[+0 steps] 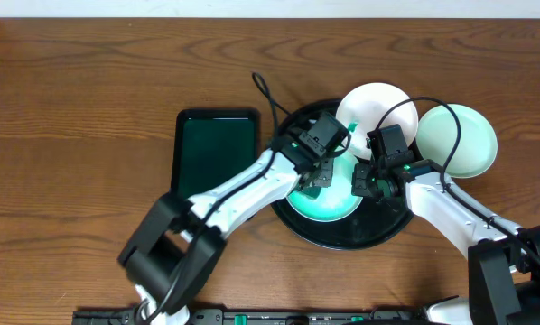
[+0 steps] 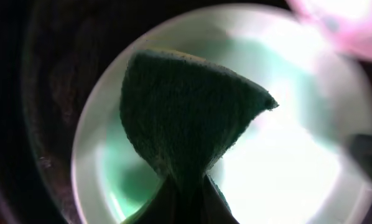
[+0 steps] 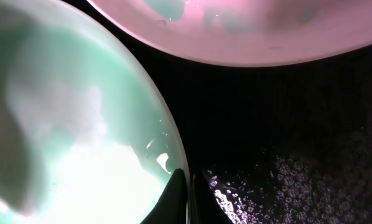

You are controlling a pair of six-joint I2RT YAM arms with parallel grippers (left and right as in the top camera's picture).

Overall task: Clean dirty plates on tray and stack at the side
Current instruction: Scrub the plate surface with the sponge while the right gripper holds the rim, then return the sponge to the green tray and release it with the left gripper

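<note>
Left gripper [image 2: 185, 196]: fingers closed on a dark green sponge [image 2: 186, 112], pinched at its narrow end. The sponge fans out ahead of the fingertips.

Mint plate [image 2: 285, 168]: directly beneath the left gripper, and the sponge covers its middle. The left wrist view does not show whether the sponge touches the plate face. The plate lies flat inside the black tray [image 3: 285, 124].

Right gripper [image 3: 187, 193]: fingers pressed together with only a thin seam between them. The tips are at the mint plate's right-hand rim, where the rim meets the tray floor. The plate body spreads to the left of this gripper and bare tray lies to its right. Cannot tell whether the rim is caught between the tips or the tips only rest against it.

In the overhead view the two grippers face each other across the mint plate, left gripper over its centre and right gripper at its edge.

White plate [image 3: 248, 31]: ahead of the right gripper, past a strip of bare tray. In the overhead view it sits over the tray's far rim.

Third plate [image 1: 460, 140]: ahead and to the right of the right gripper, off the tray, on the wooden surface [image 1: 71, 108]. It is just beside the white plate; a cable hides whether they touch.

Green tray [image 1: 218, 149]: rectangular, on the surface to the left of the left gripper, near the black tray.
</note>
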